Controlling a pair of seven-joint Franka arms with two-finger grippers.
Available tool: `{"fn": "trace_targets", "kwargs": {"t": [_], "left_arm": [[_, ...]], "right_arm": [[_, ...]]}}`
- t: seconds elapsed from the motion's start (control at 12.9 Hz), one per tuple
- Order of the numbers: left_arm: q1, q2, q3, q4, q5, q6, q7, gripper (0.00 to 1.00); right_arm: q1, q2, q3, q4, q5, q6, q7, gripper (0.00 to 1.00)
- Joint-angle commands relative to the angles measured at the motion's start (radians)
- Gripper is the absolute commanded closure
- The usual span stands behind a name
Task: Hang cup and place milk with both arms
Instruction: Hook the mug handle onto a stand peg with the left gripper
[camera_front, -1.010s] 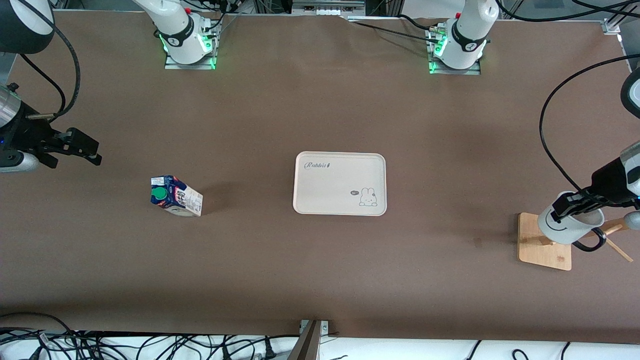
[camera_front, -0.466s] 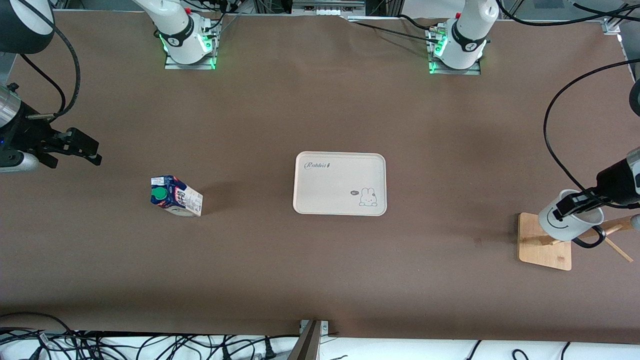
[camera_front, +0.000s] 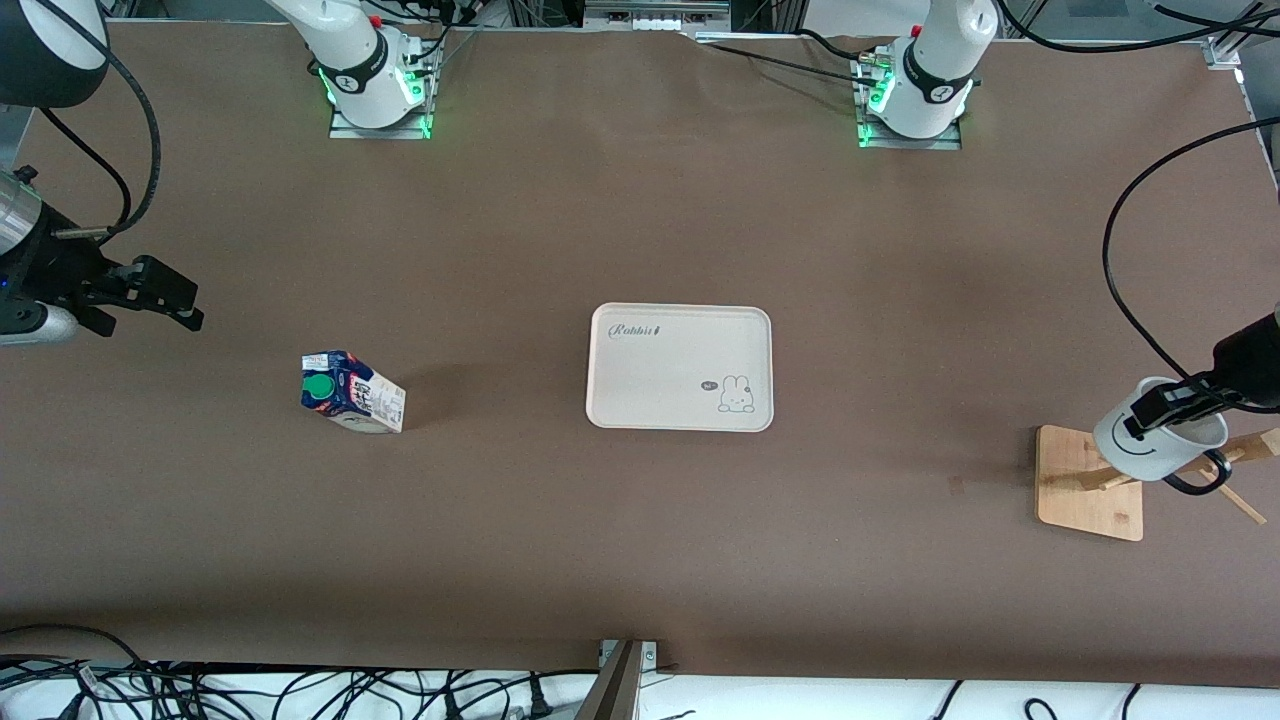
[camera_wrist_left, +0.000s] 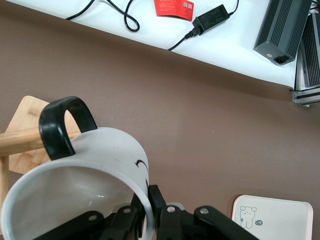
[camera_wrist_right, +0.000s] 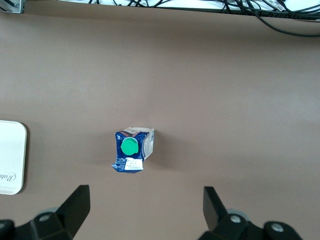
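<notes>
At the right edge of the front view, left gripper (camera_front: 1172, 405) clamped on the rim of the cup (camera_front: 1150, 440), one finger inside and one outside, mug tipped with smiley face outward and carried over the wooden rack (camera_front: 1088, 484) in the lower right of the frame. Black handle (camera_wrist_left: 62, 125) seen in the left wrist view lying close against a wooden peg (camera_wrist_left: 20, 141), probably not yet threaded over it, though depth there hard to judge. To hang well: line the loop up with the peg tip, slide along the peg's axis rather than across it, lower until the handle bears on the wood, release only once settled; avoid nudging the rack's base, likely light enough to shift or tip. At the left edge of the front view, right gripper (camera_front: 160, 292) waiting over bare table, fingers spread wide and empty. Milk (camera_front: 352, 391) untouched on the table in the left-centre of the frame, green cap (camera_wrist_right: 130, 146) up, well apart from the tray (camera_front: 680, 367) at centre.
</notes>
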Motion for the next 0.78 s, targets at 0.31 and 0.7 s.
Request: {"fn": "trace_targets", "kwargs": {"t": [0.31, 0.7], "left_arm": [[0.011, 0.014, 0.033, 0.021, -0.030, -0.033, 0.128, 1.00], [0.026, 0.002, 0.031, 0.031, -0.030, -0.126, 0.167, 0.00]], "right_arm": [[0.001, -0.005, 0.001, -0.002, -0.006, -0.002, 0.002, 0.00], [0.001, -0.005, 0.001, -0.002, -0.006, -0.001, 0.002, 0.00]]}}
